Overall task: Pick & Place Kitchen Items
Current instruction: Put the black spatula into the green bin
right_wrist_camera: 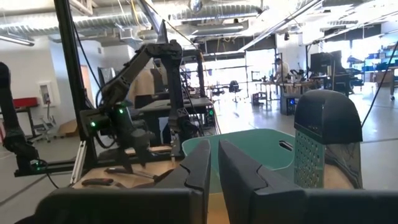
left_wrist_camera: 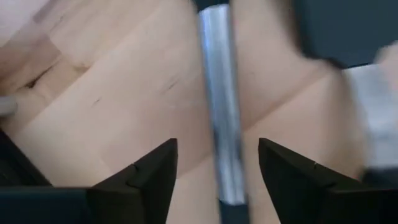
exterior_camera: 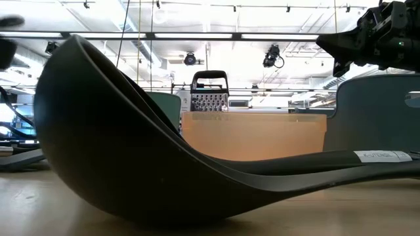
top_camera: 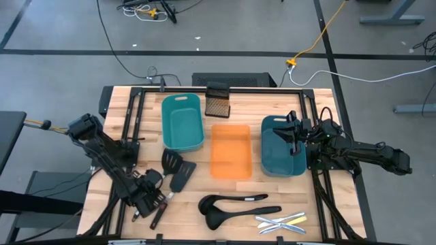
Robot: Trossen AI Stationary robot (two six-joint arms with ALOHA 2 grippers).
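Left arm folded low over the tabletop's [top_camera: 272, 204] front-left corner; left gripper [top_camera: 151, 201] down at the wood, fingers [left_wrist_camera: 146, 177] apart and straddling the smooth silvery metal handle of a spatula [left_wrist_camera: 219, 112] without touching it; second spatula [top_camera: 182, 174] just beside it, flat slotted black head toward the teal tray [top_camera: 182, 121]; translucent orange tray [top_camera: 230, 151] at centre, small dark-topped box [top_camera: 218, 102] grater at the back edge; two matte black ladles [top_camera: 235, 205], curved and glossy-edged, near the front edge; silvery and pale-yellow cutlery [top_camera: 281, 222] toward the front-right corner; right arm stretched level from the right edge, right gripper [top_camera: 293, 135] over the blue tray [top_camera: 281, 158], fingers [right_wrist_camera: 202, 163] nearly together, holding nothing.
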